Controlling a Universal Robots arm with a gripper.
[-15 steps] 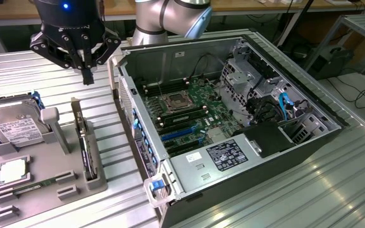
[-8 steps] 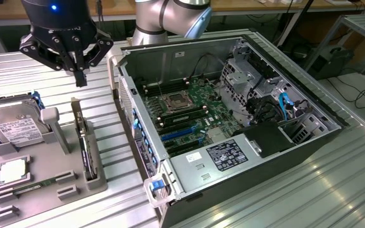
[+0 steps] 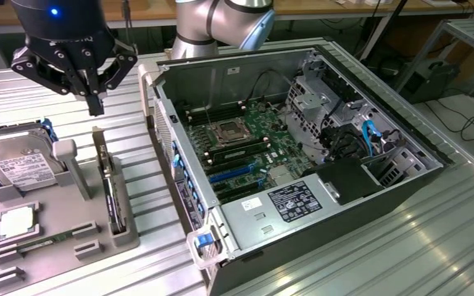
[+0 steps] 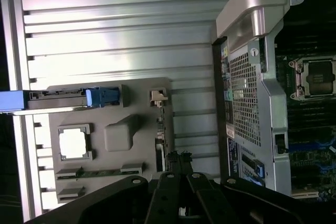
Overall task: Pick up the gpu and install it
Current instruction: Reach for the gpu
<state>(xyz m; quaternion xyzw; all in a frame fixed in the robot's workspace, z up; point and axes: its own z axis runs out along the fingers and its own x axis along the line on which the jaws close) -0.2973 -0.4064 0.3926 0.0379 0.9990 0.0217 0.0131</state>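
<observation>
The gripper (image 3: 96, 105) is seen above the bench (image 3: 434, 240) with its two fingers brought together and nothing held between them. The gpu (image 3: 110, 188) is placed upright on its long edge in a slot of the grey holder (image 3: 56, 213), at about 6 o'clock from the gripper in the exterior view and apart from it. The hard drive (image 3: 19, 163) is kept at 9 o'clock from the gpu, and the open computer case (image 3: 220, 77) is found at 3 o'clock.
</observation>
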